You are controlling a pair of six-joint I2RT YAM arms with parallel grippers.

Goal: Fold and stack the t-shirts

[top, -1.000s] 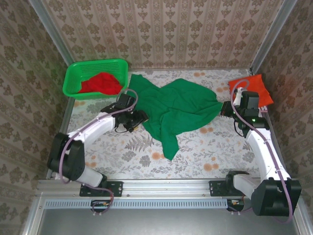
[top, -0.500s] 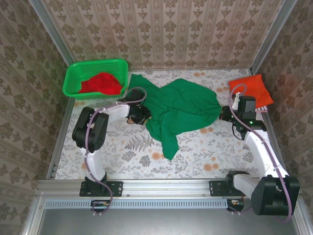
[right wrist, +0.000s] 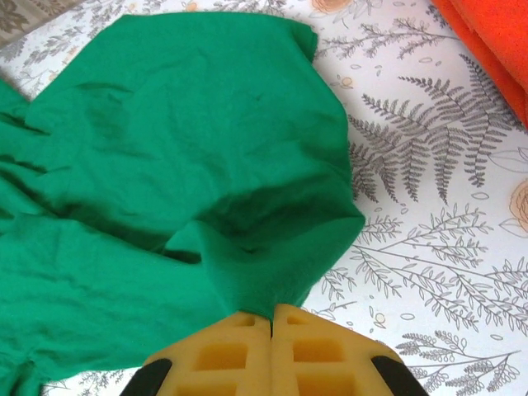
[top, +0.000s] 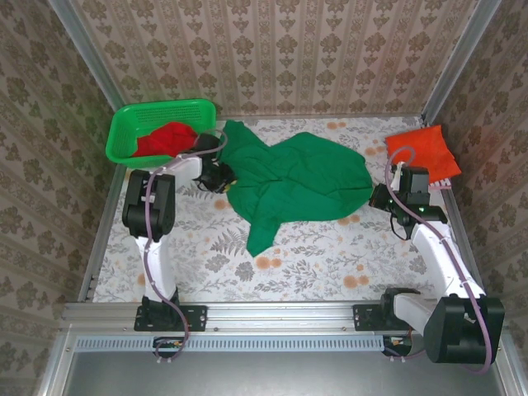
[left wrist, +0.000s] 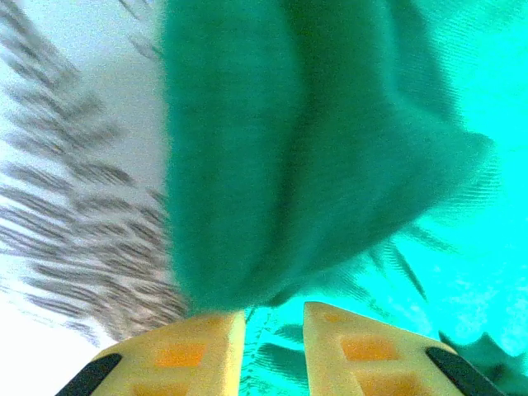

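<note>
Left fingers (left wrist: 177, 356) and right fingers (right wrist: 221, 356) pinch green t-shirt (top: 301, 175).

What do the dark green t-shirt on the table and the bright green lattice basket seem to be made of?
Dark green cloth t-shirt: soft matte knit, probably cotton jersey; it drapes in loose folds, with fine weave lines visible up close. Bright green lattice basket: likely moulded plastic, smooth, holding stiff grid walls.

Green t-shirt (left wrist: 289, 148) blurred (left wrist close-up)
</note>
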